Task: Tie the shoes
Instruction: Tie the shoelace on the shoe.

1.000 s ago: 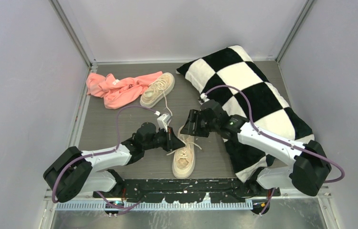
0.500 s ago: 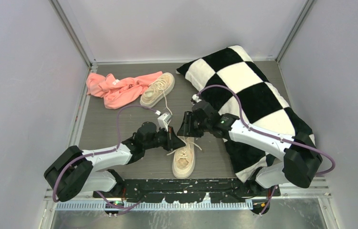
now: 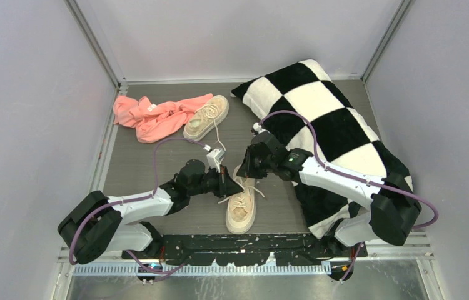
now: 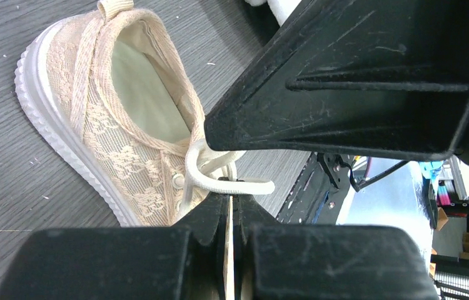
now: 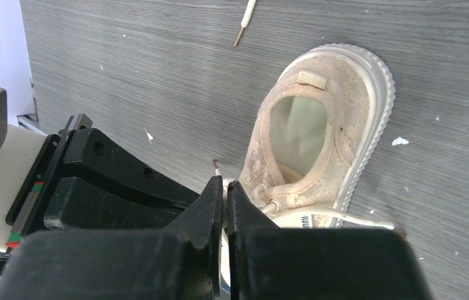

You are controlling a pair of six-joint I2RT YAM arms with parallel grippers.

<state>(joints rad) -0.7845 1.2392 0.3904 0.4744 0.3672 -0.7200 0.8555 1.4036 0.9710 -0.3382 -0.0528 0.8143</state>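
On the grey wood-grain counter (image 3: 138, 169), close to the arm bases: a beige low-top canvas sneaker (image 3: 242, 209) with a thick pale sole, toe toward the bases, ankle opening at the far end. Farther back and well apart from it, the second beige sneaker (image 3: 207, 117), touching a crumpled pink cloth (image 3: 154, 119). Along the right side, a large black-and-white checkered pillow (image 3: 338, 125). Above the near sneaker's lacing, both arms tip to tip. At the left end effector (image 4: 229, 201), a tight pinch on a long cream lace (image 4: 244, 185), looped just past the fingertips. At the right end effector (image 5: 224, 187), jaws narrowed to a slit with a pale strip inside; whether clamped on that lace, impossible to tell.
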